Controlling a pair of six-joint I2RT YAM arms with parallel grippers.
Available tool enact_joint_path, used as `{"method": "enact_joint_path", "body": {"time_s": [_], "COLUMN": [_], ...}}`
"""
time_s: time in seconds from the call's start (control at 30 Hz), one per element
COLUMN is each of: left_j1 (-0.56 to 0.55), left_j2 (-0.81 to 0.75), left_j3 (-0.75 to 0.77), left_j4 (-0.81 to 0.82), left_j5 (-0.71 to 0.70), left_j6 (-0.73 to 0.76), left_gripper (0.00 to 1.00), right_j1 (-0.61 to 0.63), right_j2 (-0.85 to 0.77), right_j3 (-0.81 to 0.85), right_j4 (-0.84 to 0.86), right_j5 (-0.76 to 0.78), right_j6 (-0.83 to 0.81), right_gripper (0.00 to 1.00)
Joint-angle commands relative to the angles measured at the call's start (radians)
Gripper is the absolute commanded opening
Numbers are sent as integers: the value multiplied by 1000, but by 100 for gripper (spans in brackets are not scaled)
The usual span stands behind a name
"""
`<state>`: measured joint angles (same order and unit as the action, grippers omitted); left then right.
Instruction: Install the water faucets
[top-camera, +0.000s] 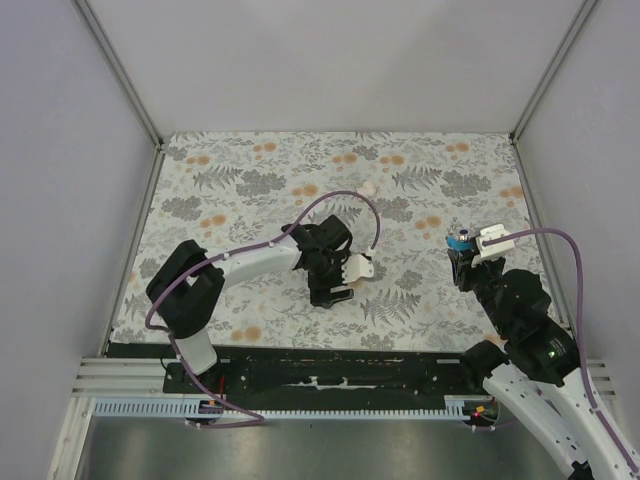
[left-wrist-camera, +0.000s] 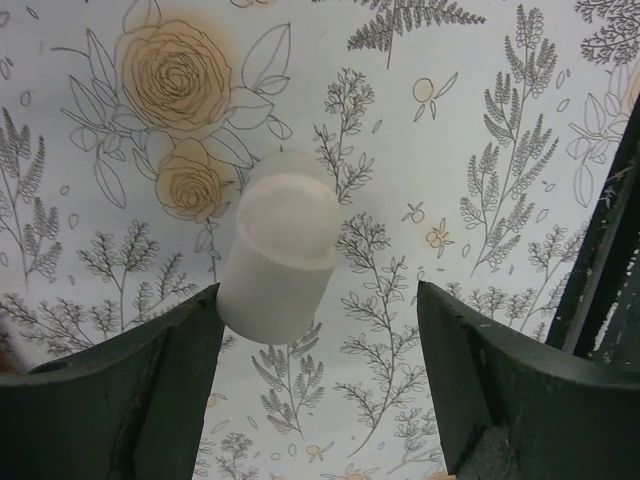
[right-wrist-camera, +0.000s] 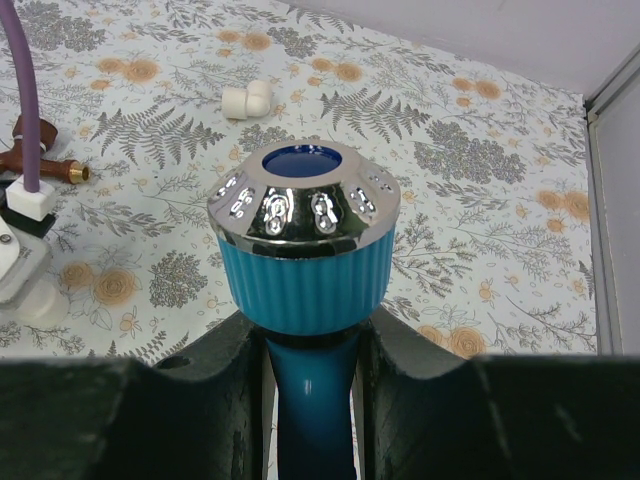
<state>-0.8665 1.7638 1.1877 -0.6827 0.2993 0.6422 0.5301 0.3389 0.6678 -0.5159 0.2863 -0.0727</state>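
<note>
My right gripper (top-camera: 466, 262) (right-wrist-camera: 310, 345) is shut on the bright blue faucet (top-camera: 461, 241) (right-wrist-camera: 305, 275), clamping its stem and holding it upright with the chrome-topped knob up, above the mat at the right. The red-brown faucet (right-wrist-camera: 28, 162) with a brass tip lies on the mat at the left edge of the right wrist view; the left arm hides it from the top camera. My left gripper (top-camera: 328, 292) (left-wrist-camera: 320, 390) is open, pointing down at the mat's middle. A white stubby cylinder (left-wrist-camera: 280, 255) stands just ahead of its left finger (left-wrist-camera: 120, 400).
A white elbow fitting (top-camera: 368, 188) (right-wrist-camera: 246, 100) lies on the floral mat (top-camera: 240, 180) towards the back. A purple cable (top-camera: 345, 200) loops over the left arm. White walls enclose the mat; a black rail (top-camera: 330, 372) runs along the near edge.
</note>
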Motion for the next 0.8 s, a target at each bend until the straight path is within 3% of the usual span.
{"method": "enact_joint_path", "body": {"time_s": [0.0, 0.17, 0.37, 0.77], "left_j1": [-11, -32, -35, -72], "left_j2": [-82, -147, -204, -89], "left_j3": [-42, -106, -152, 7], "left_j4": [-14, 31, 179, 163], "left_j5": [50, 74, -81, -255], "left_j6": [-105, -174, -285, -633], "left_gripper": [82, 80, 83, 82], "right_j1": [-1, -1, 1, -1], "right_j2": [-14, -15, -17, -15], "right_j3": [1, 1, 1, 0], "right_j4": [54, 54, 54, 51], "right_j5": [-4, -6, -3, 2], "right_j6": [-10, -12, -10, -12], "right_gripper": [0, 0, 0, 0]}}
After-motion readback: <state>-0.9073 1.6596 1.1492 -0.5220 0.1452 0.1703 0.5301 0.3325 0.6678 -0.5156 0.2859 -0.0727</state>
